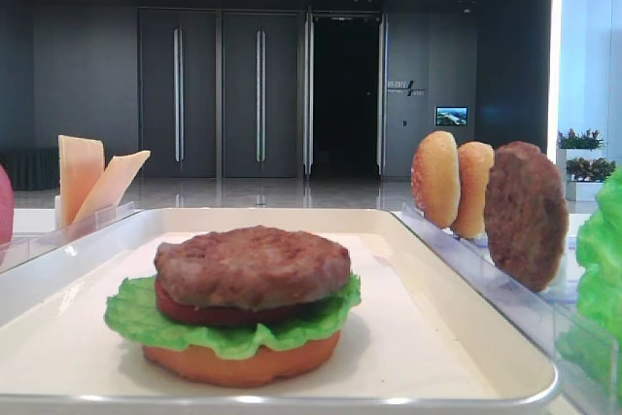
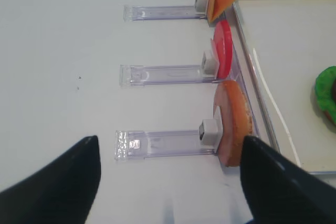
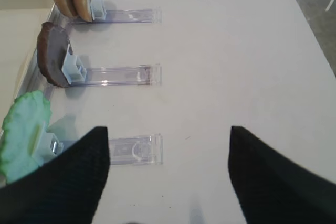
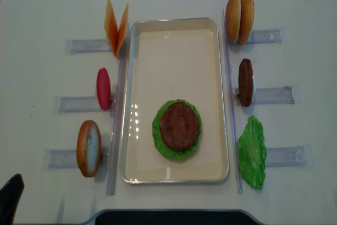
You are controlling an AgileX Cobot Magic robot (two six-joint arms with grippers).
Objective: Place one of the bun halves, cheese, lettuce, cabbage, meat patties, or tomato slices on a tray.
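Cream-white, the tray [image 4: 138, 77] held a stack: bun, lettuce, tomato, patty [image 1: 253, 264] (only the low view showed the layers). Right of the tray, racks held buns [image 4: 239, 11], patty, lettuce. Both grippers, left [image 2: 168, 171] and right [image 3: 169, 163], hovered spread and empty, clear of the stack.

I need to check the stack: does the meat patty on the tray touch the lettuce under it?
Touching. In the low exterior view the meat patty rests on the tomato slice, and its right edge meets the lettuce with no gap.
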